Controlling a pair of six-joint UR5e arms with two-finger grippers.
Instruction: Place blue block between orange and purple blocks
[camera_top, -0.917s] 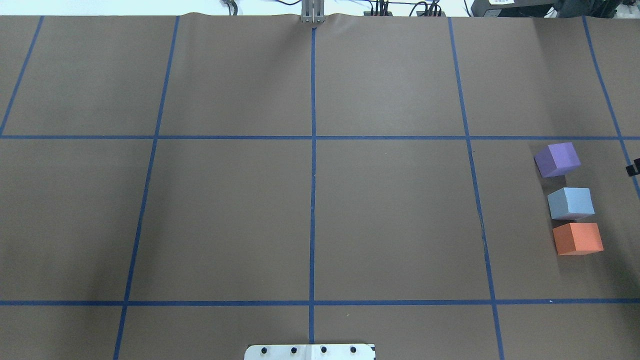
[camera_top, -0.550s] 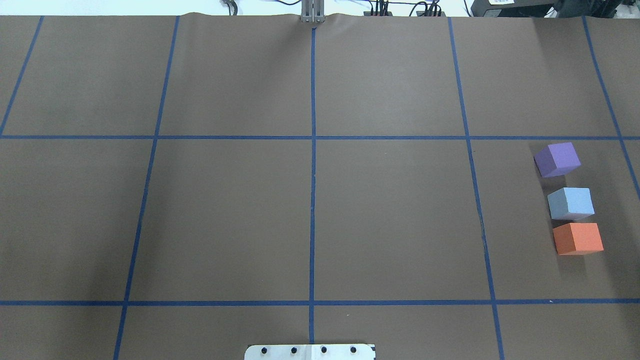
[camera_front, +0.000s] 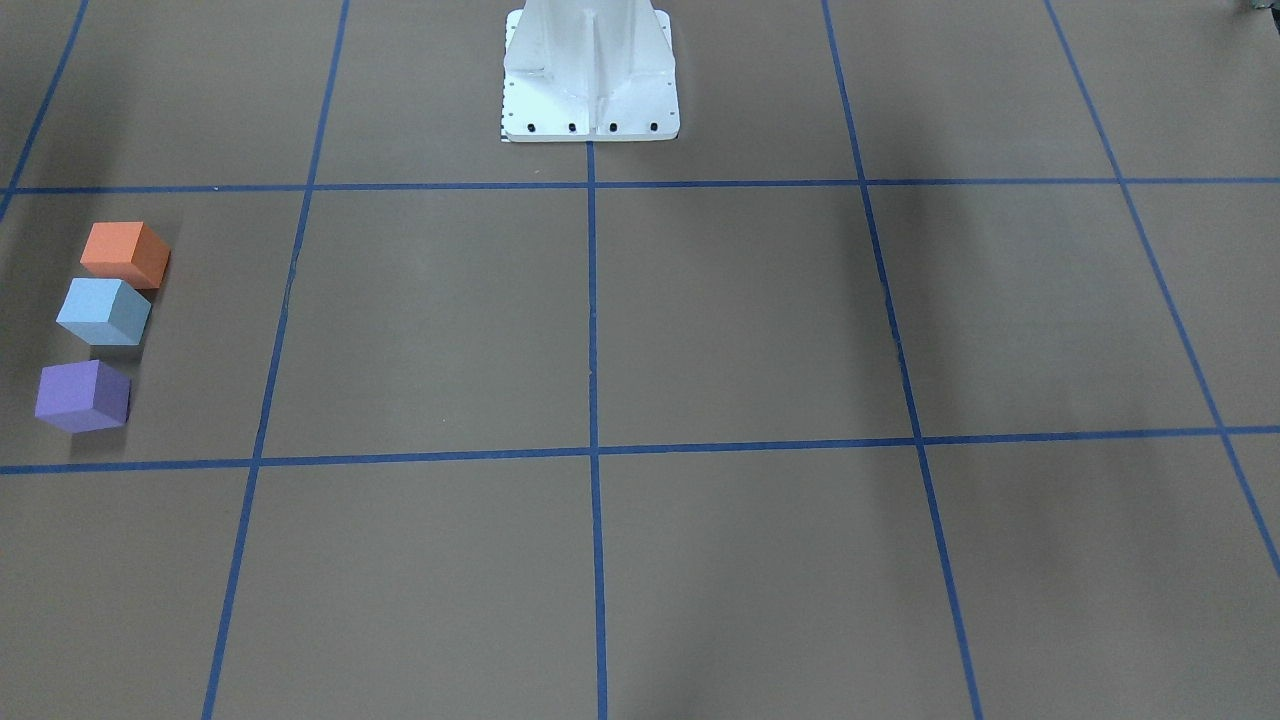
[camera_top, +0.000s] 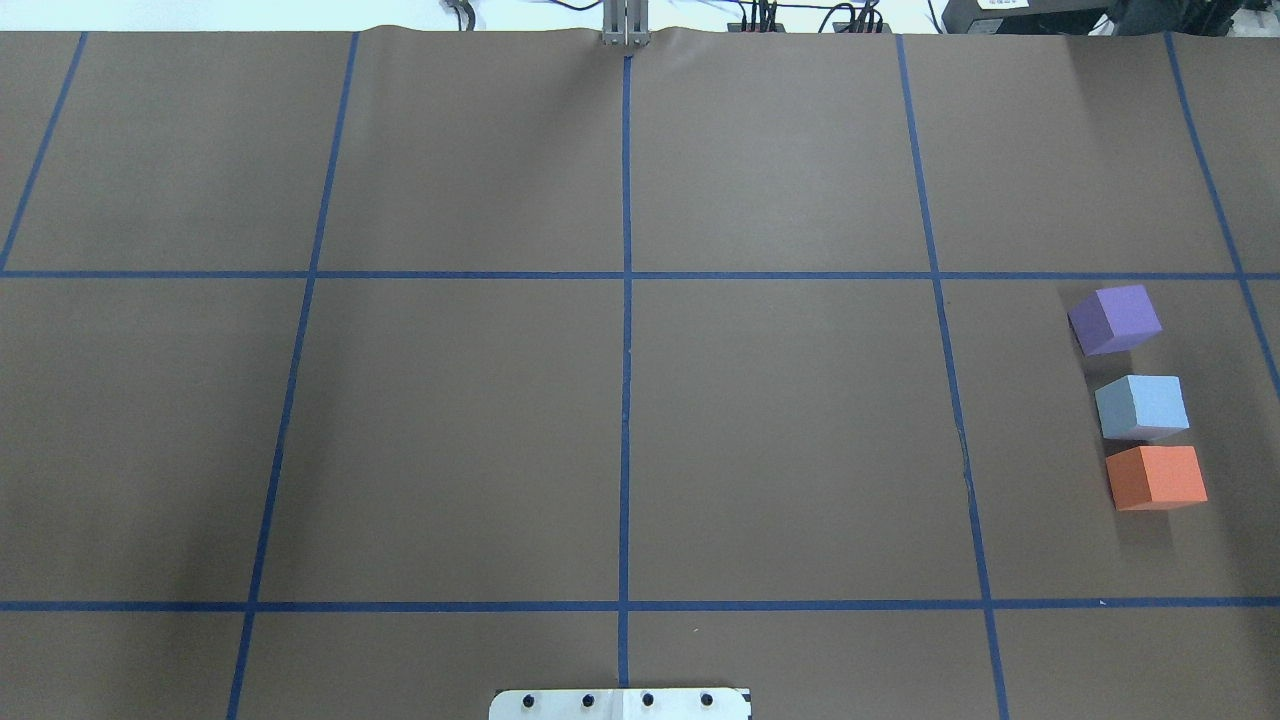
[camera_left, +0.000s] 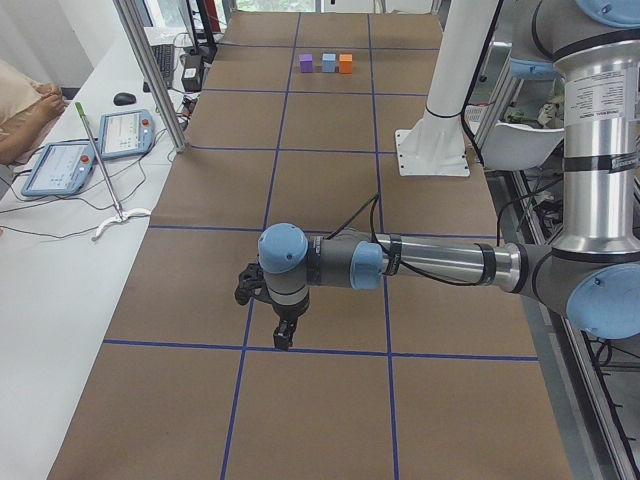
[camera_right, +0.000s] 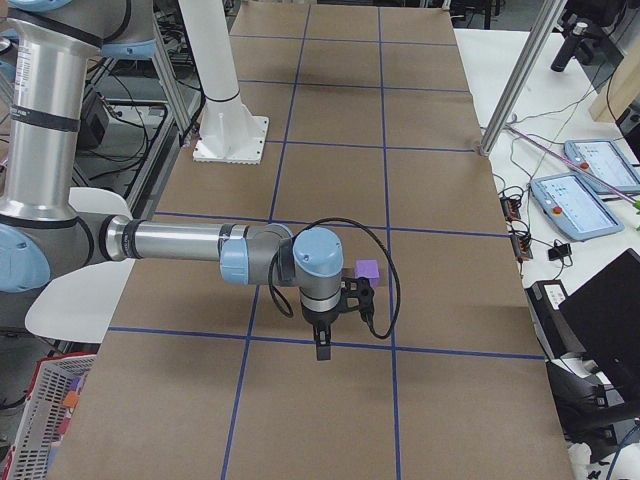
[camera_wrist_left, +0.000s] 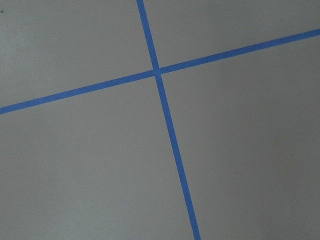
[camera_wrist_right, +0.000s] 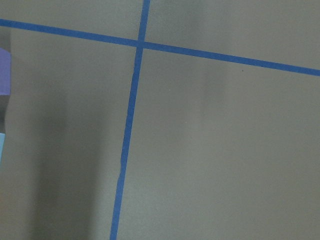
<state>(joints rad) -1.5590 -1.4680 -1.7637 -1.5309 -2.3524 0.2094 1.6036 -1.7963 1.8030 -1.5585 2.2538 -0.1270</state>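
The blue block (camera_top: 1142, 406) sits on the brown table between the purple block (camera_top: 1115, 318) and the orange block (camera_top: 1156, 477), in one row at the right. It almost touches the orange one. The front-facing view shows the same row: orange (camera_front: 125, 253), blue (camera_front: 103, 310), purple (camera_front: 83, 395). My right gripper (camera_right: 323, 348) shows only in the exterior right view, hanging just off the purple block (camera_right: 367, 269). My left gripper (camera_left: 284, 335) shows only in the exterior left view, far from the blocks. I cannot tell whether either is open or shut.
Blue tape lines divide the table into a grid. The white robot base (camera_top: 620, 703) stands at the near edge. Control tablets (camera_left: 60, 165) and a metal post (camera_left: 150, 70) stand on the white bench beyond the table's far side.
A black tip of my right gripper showed at the overhead view's right edge beside the purple block. It has moved out of that view. The blocks have not moved.
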